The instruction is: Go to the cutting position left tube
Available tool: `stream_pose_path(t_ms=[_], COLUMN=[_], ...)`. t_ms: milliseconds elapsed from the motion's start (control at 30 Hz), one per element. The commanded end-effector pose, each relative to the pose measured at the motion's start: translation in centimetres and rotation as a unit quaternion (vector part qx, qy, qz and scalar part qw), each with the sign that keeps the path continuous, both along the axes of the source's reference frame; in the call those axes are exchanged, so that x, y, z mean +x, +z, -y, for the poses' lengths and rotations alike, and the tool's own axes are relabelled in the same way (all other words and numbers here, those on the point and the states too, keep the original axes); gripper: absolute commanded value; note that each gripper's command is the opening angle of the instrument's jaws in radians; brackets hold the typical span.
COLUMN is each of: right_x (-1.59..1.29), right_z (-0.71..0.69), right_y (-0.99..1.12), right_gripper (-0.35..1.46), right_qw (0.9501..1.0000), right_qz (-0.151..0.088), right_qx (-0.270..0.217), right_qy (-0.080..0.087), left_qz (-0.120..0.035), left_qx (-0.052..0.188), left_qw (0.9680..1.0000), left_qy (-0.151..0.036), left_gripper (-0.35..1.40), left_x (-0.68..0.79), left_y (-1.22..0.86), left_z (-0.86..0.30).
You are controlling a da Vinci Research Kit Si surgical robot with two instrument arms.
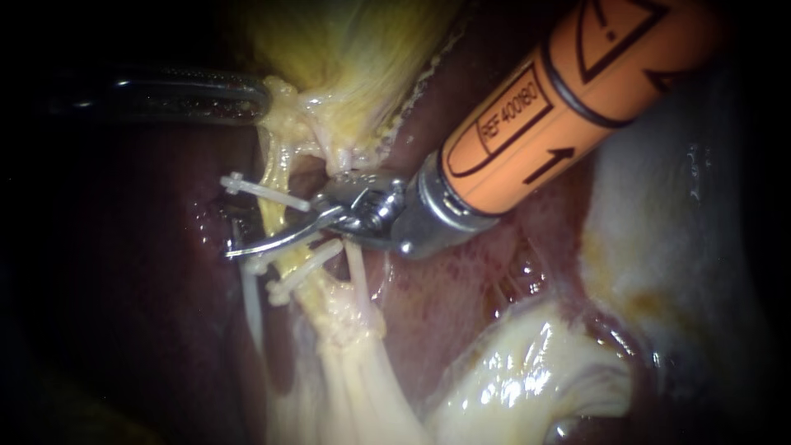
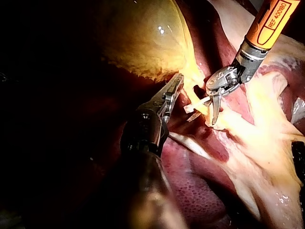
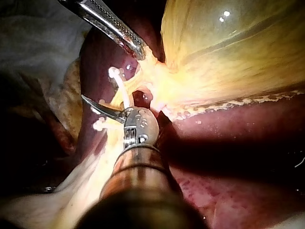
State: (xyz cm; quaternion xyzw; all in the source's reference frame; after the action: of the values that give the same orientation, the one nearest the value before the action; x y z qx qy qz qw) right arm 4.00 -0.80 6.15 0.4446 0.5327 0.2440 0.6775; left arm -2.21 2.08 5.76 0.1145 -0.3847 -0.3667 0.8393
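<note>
- Behind the left tube [image 1: 278,218], the far blade of the right instrument [image 1: 235,235] is only a dark shape in shadow. The near blade is a bright curved strip crossing in front of the tube.
- Its pincer stands spread, with the tube in the gap between the blades. Whether either blade touches the tube cannot be made out.
- Above the tube, the left instrument [image 1: 262,99] is mostly lost in darkness. Only its ridged tip shows clearly, pincer pressed together on the yellow tissue at the foot of the gallbladder [image 1: 346,49].
- The orange shaft [image 1: 577,91] of the right instrument is cut off at the frame edge, up and away from the tube.
- Around the tube lies dark red liver [image 1: 148,272], wet and glistening, fading to black farther off.
- In the right wrist view, pale crumpled material [image 3: 33,43] lies beyond the liver, too dim to name.
- The left tube is a thin yellowish strand running down from the gallbladder's foot.
- One white clip [image 1: 264,191] crosses the tube above the blades, and two more [image 1: 301,254] cross it just below them.
- Beside it, a paler right tube [image 1: 357,276] runs down under the instrument's metal wrist.
</note>
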Motion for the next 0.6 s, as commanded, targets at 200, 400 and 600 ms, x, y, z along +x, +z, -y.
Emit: stream_pose_path(t_ms=[200,400,600], right_x=[0.02,-0.01,-0.04], right_z=[-0.07,-0.17,-0.21], right_y=[-0.14,-0.48,-0.7], right_gripper=[1.39,1.39,1.39], right_qw=[0.9998,0.9991,0.9987], right_qz=[-0.009,-0.028,-0.029], right_qx=[0.0,0.016,0.027], right_qy=[0.019,0.029,0.031], left_qz=[0.0,0.0,0.0], left_qx=[0.0,0.0,0.0], left_qw=[1.0,1.0,1.0], left_qy=[0.0,0.0,0.0], left_gripper=[-0.35,-0.35,-0.35], left_x=[0.0,0.01,0.01], left_y=[0.0,0.0,0.0], left_z=[0.0,0.0,0.0])
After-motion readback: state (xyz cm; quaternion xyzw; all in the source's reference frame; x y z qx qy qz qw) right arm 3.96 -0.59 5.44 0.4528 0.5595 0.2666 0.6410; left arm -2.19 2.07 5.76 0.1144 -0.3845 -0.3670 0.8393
